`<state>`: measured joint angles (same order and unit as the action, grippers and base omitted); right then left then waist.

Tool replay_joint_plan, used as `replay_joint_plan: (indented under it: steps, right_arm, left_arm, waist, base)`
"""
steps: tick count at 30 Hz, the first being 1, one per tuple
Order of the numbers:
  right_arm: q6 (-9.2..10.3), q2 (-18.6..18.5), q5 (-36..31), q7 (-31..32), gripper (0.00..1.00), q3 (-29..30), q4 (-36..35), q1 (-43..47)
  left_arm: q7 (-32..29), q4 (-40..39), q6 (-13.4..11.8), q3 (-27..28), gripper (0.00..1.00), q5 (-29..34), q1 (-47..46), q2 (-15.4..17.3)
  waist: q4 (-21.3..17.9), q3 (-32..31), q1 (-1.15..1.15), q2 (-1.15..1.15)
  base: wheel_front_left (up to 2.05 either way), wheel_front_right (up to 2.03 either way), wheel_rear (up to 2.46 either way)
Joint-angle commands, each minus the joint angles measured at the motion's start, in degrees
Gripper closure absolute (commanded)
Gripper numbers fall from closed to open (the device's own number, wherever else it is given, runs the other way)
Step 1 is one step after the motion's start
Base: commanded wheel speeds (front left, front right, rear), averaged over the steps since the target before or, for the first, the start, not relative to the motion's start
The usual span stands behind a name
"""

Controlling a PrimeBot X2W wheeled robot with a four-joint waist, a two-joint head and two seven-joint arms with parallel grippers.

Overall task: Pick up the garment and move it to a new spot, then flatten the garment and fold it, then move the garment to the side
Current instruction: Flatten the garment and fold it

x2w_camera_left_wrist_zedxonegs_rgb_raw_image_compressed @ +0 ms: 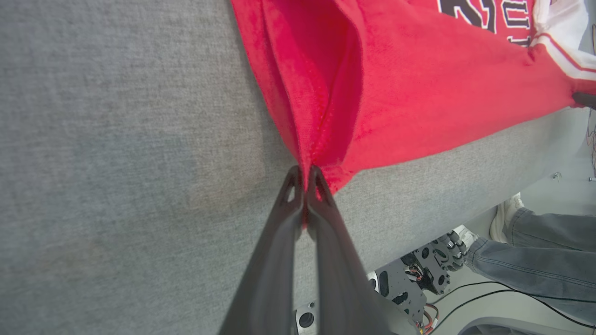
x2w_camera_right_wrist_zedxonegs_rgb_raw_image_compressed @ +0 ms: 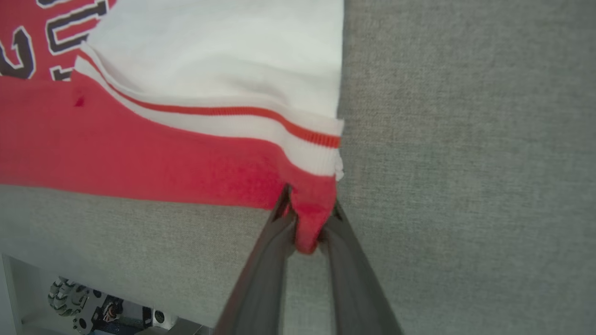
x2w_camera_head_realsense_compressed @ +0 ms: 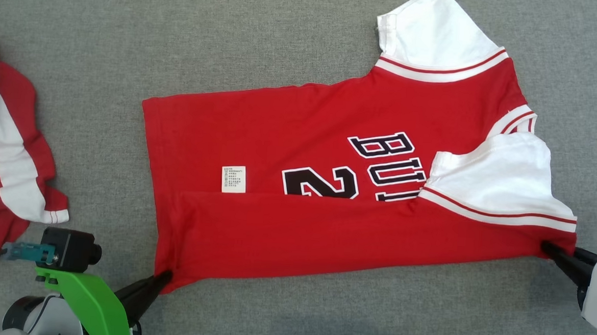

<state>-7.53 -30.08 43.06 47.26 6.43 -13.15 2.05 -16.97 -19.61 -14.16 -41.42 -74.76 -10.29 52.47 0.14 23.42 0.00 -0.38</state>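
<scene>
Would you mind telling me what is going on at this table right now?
The robot is partway through folding a red and white jersey spread on the grey cloth surface. Its left gripper pinches the hem corner and its right gripper pinches the corner below the white sleeve. The near long side lies folded over, covering part of the printed number. A second red and white garment sits crumpled at the left.

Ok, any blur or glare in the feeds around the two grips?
Head view: even light, no glare, the jersey sharp, its print readable. Left wrist view: weave crisp at the left hand, its fingers soft toward the bottom edge. Right wrist view: softer overall, red cloth at the right hand looks smeared.
</scene>
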Motion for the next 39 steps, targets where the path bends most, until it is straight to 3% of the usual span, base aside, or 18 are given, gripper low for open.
replay_joint_plan:
  steps: [1,5,8,11,14,18,23,24,27,32,35,36,39]
  right_arm:
    - [0.08,-0.2,-0.9,-0.6,0.00,-0.4,-0.2,0.3]
    - [0.04,0.5,0.7,0.2,0.00,0.7,-0.6,-0.3]
    - [0.04,-0.5,1.4,1.6,0.00,2.9,-3.3,-3.0]
    - [0.04,-1.3,2.5,2.6,0.00,4.9,-5.8,-9.1]
    - [0.04,-2.4,0.5,3.2,0.00,3.7,-4.9,-19.2]
    - [0.03,0.1,-5.4,3.4,0.00,-0.8,3.1,-34.1]
    - [0.03,4.1,-15.1,0.9,0.00,-7.0,14.2,-48.4]
    - [0.03,4.1,-15.1,0.9,0.00,-7.0,14.2,-48.4]
    - [0.04,6.5,-18.5,-1.6,0.00,-9.9,21.7,-55.1]
    - [0.04,6.5,-20.0,-3.8,0.00,-12.5,27.9,-58.5]
    - [0.04,5.7,-20.5,-4.8,0.00,-13.2,30.5,-59.7]
    - [0.04,5.3,-20.7,-5.2,0.00,-13.2,31.1,-60.3]
    - [0.04,4.3,-21.7,-5.7,0.00,-12.6,33.1,-61.6]
  left_arm:
    - [0.6,0.6,-0.4,0.0,0.04,0.7,0.4,-0.4]
    - [0.8,1.1,-1.2,-0.9,0.00,2.7,0.1,-0.7]
    - [0.2,-0.1,-1.7,0.0,0.00,3.3,-1.5,1.0]
    - [-1.3,-2.0,-2.2,1.8,0.00,5.0,-5.1,3.8]
    - [-3.5,-1.8,-2.4,3.9,0.00,5.9,-11.5,3.8]
    - [-7.9,3.4,-2.3,3.3,0.00,9.1,-22.8,-1.0]
    - [-11.8,13.4,-1.3,-0.7,0.00,13.8,-36.0,-10.5]
    - [-11.8,13.4,-1.3,-0.7,0.00,13.8,-36.0,-10.5]
    - [-13.1,20.3,0.6,-3.1,0.00,15.5,-41.3,-15.7]
    - [-13.9,25.6,3.0,-5.5,0.00,15.4,-42.1,-18.5]
    - [-13.5,27.0,4.4,-6.3,0.94,15.0,-41.7,-19.8]
    - [-13.3,27.3,4.8,-6.6,1.00,15.1,-41.7,-20.3]
    - [-12.9,28.0,5.8,-7.3,1.00,15.4,-42.2,-21.7]
  waist:
    - [0.2,0.1,0.00,0.38]
    - [0.9,0.2,0.00,0.38]
    - [1.4,1.3,0.00,0.38]
    - [2.2,3.8,0.00,0.38]
    - [2.8,7.2,0.00,0.38]
    - [3.9,10.8,0.00,0.38]
    - [6.1,14.0,0.00,0.38]
    - [6.1,14.0,0.00,0.38]
    - [7.1,14.5,0.00,0.38]
    - [8.0,14.2,0.00,0.38]
    - [8.8,14.2,0.00,0.38]
    - [9.0,14.3,0.00,0.38]
    - [9.9,14.6,0.00,0.38]
  base:
    - [0.00,0.00,0.00]
    - [0.00,0.00,0.00]
    - [0.00,0.00,0.00]
    - [0.00,0.00,0.00]
    - [0.00,0.00,0.00]
    - [0.00,0.00,0.00]
    - [0.00,0.00,0.00]
    - [0.00,0.00,0.00]
    - [0.00,0.00,0.00]
    - [0.00,0.00,0.00]
    - [0.00,0.00,0.00]
    - [0.00,0.00,0.00]
    - [0.00,0.00,0.00]
